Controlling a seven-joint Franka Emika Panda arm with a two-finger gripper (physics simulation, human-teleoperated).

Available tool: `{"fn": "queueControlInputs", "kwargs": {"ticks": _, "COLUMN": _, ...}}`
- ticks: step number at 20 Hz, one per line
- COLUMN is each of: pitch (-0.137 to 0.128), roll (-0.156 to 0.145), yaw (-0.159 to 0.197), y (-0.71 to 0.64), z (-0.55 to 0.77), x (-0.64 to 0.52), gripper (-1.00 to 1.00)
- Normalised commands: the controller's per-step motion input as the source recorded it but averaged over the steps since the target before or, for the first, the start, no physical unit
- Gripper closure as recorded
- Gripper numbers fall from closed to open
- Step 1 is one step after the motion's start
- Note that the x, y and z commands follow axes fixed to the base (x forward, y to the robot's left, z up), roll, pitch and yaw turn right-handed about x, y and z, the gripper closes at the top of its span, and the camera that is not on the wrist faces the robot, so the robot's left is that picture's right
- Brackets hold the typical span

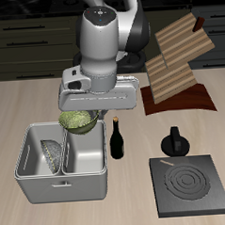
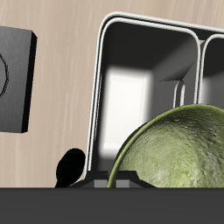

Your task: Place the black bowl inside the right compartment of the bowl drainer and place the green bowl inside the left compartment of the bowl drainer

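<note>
You've got the green bowl (image 1: 79, 119) gripped in the fingers (image 1: 83, 114), closed on its rim, held above the bowl drainer (image 1: 64, 188) at its back edge, over the empty basin. Black bowl (image 1: 53, 153) sits tilted in the other basin, w/ a dark bottle (image 1: 117, 139) just beside drainer.

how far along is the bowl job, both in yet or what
One done: the black bowl lies tilted in one basin of the bowl drainer. In hand: the green bowl is carried by the gripper above the drainer's back rim. Left: lower it into the empty basin and release.
</note>
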Motion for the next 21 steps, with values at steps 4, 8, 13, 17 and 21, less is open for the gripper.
{"fn": "queueControlInputs", "kwargs": {"ticks": 4, "pitch": 0.018, "roll": 0.027, "yaw": 0.018, "y": 0.18, "z": -0.12, "x": -0.01, "gripper": 1.00}}
{"fn": "queueControlInputs", "kwargs": {"ticks": 8, "pitch": 0.024, "roll": 0.009, "yaw": 0.029, "y": 0.12, "z": -0.11, "x": -0.03, "gripper": 1.00}}
{"fn": "queueControlInputs", "kwargs": {"ticks": 13, "pitch": 0.012, "roll": 0.029, "yaw": 0.011, "y": 0.05, "z": -0.10, "x": -0.06, "gripper": -1.00}}
{"fn": "queueControlInputs", "kwargs": {"ticks": 17, "pitch": 0.002, "roll": 0.011, "yaw": 0.007, "y": 0.05, "z": -0.04, "x": -0.04, "gripper": -1.00}}
{"fn": "queueControlInputs", "kwargs": {"ticks": 21, "pitch": -0.026, "roll": 0.031, "yaw": -0.004, "y": 0.09, "z": 0.14, "x": -0.21, "gripper": -1.00}}
